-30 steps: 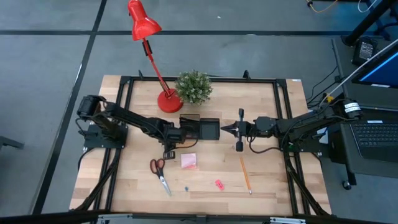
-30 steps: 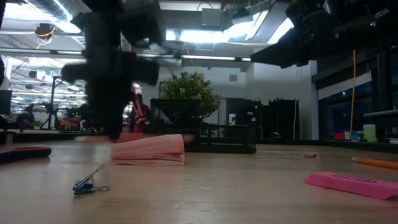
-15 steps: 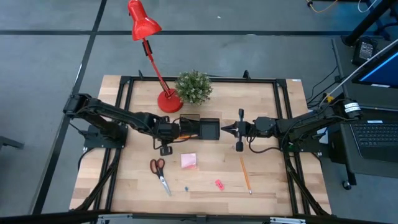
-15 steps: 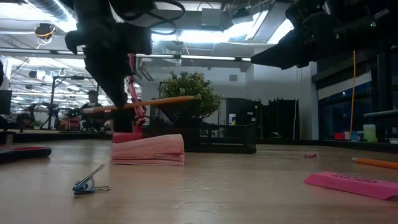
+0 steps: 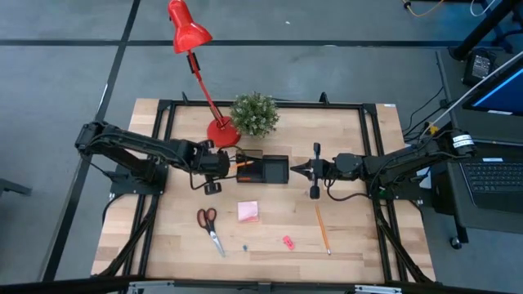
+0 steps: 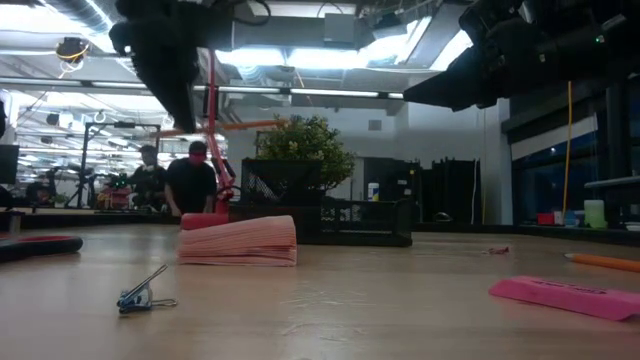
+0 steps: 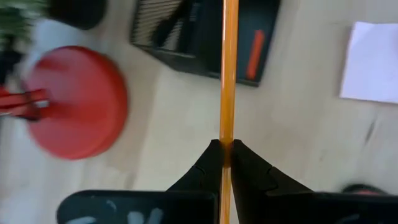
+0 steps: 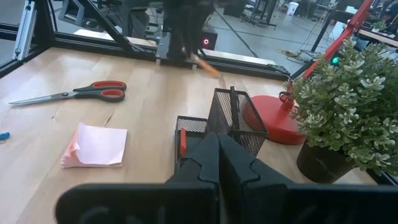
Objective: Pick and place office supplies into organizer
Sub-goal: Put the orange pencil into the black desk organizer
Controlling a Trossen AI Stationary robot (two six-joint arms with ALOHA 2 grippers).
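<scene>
The left gripper point(image 7: 226, 144) pinches a thin, smooth orange pencil point(image 7: 229, 68) at nine o'clock of the black mesh organizer point(image 5: 263, 169). Right gripper point(image 5: 308, 170), fingers together and empty, waits at three o'clock. No readable writing.

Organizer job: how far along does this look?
Early. The organizer already holds a black pen and an orange piece. In hand: the left pincer is shut on a pencil beside it. Left on the table: scissors, sticky pad, second pencil, pink bit. The right pincer waits shut.
</scene>
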